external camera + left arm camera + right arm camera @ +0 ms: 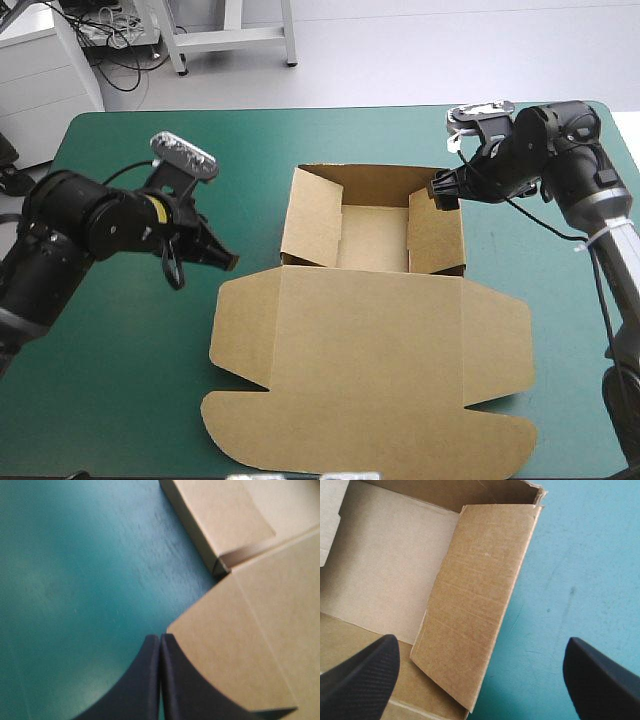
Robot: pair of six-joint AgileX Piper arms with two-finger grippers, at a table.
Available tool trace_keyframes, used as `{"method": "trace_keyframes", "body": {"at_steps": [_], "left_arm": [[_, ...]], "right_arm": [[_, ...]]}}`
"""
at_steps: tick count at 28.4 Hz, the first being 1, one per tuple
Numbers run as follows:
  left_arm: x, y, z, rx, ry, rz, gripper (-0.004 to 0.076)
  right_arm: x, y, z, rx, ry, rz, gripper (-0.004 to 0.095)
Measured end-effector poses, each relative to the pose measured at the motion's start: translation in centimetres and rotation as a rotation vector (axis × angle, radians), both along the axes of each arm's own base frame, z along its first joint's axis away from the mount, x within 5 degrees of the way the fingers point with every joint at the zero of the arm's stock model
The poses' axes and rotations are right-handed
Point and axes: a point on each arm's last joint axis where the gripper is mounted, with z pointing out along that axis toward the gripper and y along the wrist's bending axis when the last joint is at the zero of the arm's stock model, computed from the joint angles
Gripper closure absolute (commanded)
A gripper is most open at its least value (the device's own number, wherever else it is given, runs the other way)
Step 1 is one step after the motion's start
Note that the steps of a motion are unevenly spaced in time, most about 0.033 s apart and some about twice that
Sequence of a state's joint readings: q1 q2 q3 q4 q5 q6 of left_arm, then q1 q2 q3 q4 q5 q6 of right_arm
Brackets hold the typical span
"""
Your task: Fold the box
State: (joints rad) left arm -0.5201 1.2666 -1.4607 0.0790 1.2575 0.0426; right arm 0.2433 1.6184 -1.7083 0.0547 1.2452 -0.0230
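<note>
- At the middle of the teal-green worktop lies the brown box. Its far half is built into an open tray and its near half is spread flat toward the near edge.
- Done, as far as can be judged: the back wall, the left wall and the right wall stand around the floor. Both side walls look doubled over inward. Whether their ends are locked into the floor I cannot tell.
- Left to do, by my reading: the lid lies flat on the cover, with its rounded side flaps and front flap unfolded. In the right wrist view the right wall leans a little inward, so it may want pressing home first.
- The left tool has its black fingers pressed together into one point and grips nothing. It hovers just beside the box on its left, the tip near the lid's left flap at that flap's free outer corner. In its own view the flap's corner lies right at the fingertips, though contact cannot be judged.
- The right tool has its fingers spread wide and holds nothing. It hangs over the far end of the right wall, one finger above the tray's inside and the other above bare cover outside, so the wall runs between them.
</note>
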Motion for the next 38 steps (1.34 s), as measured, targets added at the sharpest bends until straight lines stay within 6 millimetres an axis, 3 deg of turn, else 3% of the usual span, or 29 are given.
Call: {"method": "trace_keyframes", "body": {"at_steps": [8,15,19,30,36,38], "left_arm": [[-4.5,2.6,-6.6,0.064,0.153,0.048,0.0756],[-7.4,4.3,-9.4,0.053,0.177,0.1,0.0756],[-8.5,5.0,-9.3,0.029,0.147,0.115,0.0756],[-10.7,6.6,-8.0,-0.03,0.054,0.159,0.0756],[-11.4,7.2,-7.7,-0.028,0.031,0.176,0.0756],[-11.3,7.4,-7.6,-0.021,0.017,0.203,0.0756]], "right_arm": [[2.6,0.7,-3.9,-0.008,0.112,-0.039,0.0089],[5.1,1.3,-8.3,-0.031,0.211,-0.05,0.0142],[6.2,1.6,-9.9,-0.033,0.219,-0.051,0.0275],[7.3,1.7,-12.3,-0.058,0.257,-0.051,0.0927],[7.6,2.0,-12.2,-0.063,0.243,0.012,0.0931],[7.9,1.9,-11.3,-0.097,0.216,0.067,0.0931]]}}
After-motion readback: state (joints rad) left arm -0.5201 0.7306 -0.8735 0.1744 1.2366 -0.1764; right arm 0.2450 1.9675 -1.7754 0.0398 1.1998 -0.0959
